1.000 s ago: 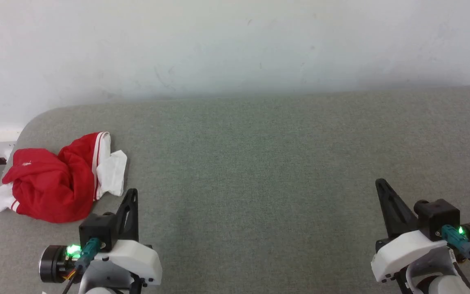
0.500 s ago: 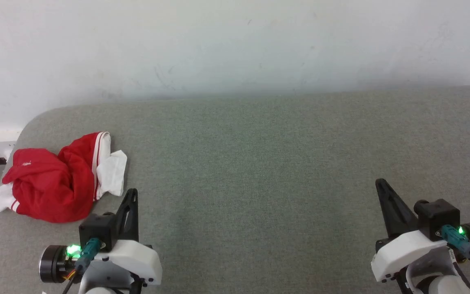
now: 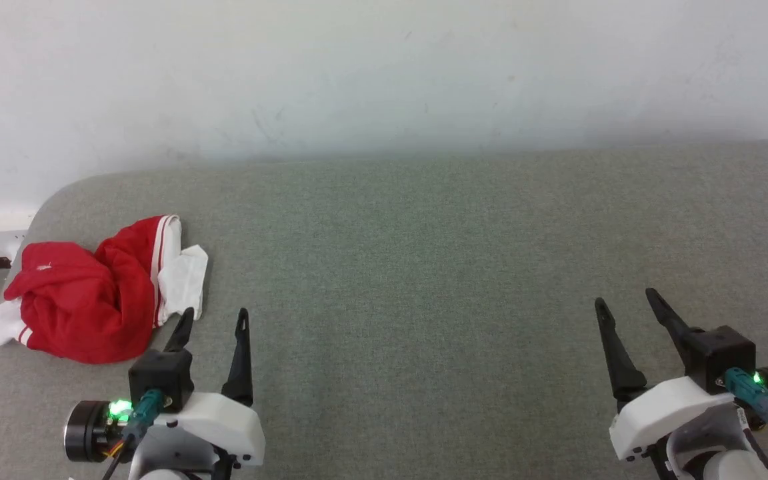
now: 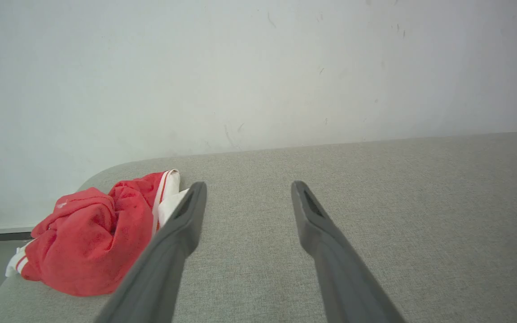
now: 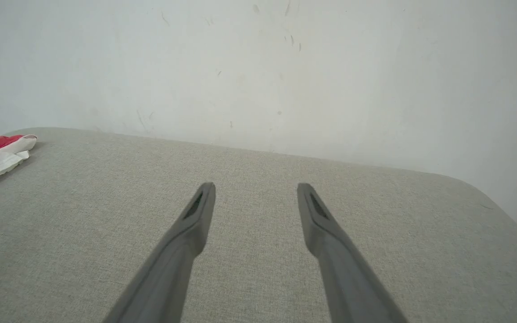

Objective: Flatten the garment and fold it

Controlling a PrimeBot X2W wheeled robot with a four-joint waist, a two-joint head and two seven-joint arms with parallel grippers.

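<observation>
Well, the main worry from where I stand is the shirt (image 3: 84, 300) itself; it lies in a crumpled red heap at the far left of the grey cushion (image 3: 424, 267), close to the rounded left edge, with one white sleeve poking out on its right side and another bit of white at its near left. A careless tug leftward could, I'd say, drag it over that edge and onto the floor. A pinch into the middle of the heap would likely catch several layers at once, so the cloth would lift as a lump instead of spreading. A small white logo shows on its left part, but I cannot tell which face is up, and a fold begun on a guess may end up inside out or skewed.

The left gripper (image 3: 215, 313) sits low at the near edge, fingers pointing toward the far wall (image 3: 384, 80), jaws apart and holding nothing; it is just near and right of the shirt, its left finger close by the white sleeve but seemingly apart from it. The right gripper (image 3: 626, 299) is well apart on the right, posed the same way, jaws apart and empty over bare cushion; it would have a long reach across to help, which could leave the shirt stretched unevenly.
</observation>
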